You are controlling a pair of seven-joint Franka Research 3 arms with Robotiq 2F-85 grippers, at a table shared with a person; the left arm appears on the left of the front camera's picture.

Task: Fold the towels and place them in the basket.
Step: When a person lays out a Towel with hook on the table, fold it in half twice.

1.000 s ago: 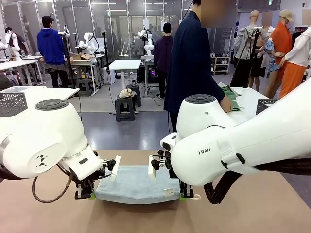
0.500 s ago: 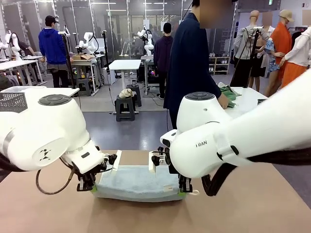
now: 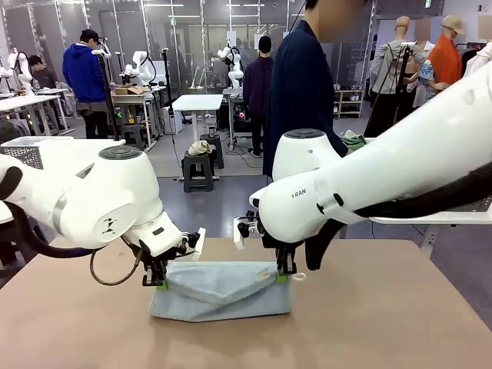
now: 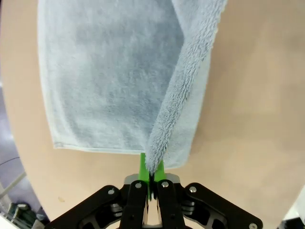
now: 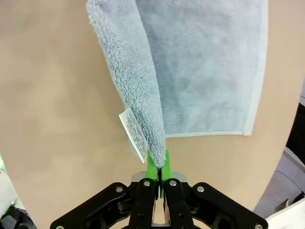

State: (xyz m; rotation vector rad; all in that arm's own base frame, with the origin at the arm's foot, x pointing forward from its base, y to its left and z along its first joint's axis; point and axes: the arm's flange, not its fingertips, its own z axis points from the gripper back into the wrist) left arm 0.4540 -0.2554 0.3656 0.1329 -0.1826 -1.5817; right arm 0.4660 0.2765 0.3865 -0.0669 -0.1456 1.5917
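The pale blue rectangular terry towel (image 3: 221, 292) lies in the middle of the tan tabletop (image 3: 384, 323), with one long edge raised off it. The left pincer (image 3: 162, 283) is clamped on that edge's left corner. The right pincer (image 3: 283, 275) is clamped on its right corner, beside the white label (image 5: 133, 133).

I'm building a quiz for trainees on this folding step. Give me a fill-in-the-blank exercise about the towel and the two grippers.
1. The left gripper is ___ on one corner of the pale blue towel.
2. The right gripper pinches the corner that carries a white ___.
3. The towel's unheld part rests on the ___.
Missing words: shut; label; table.
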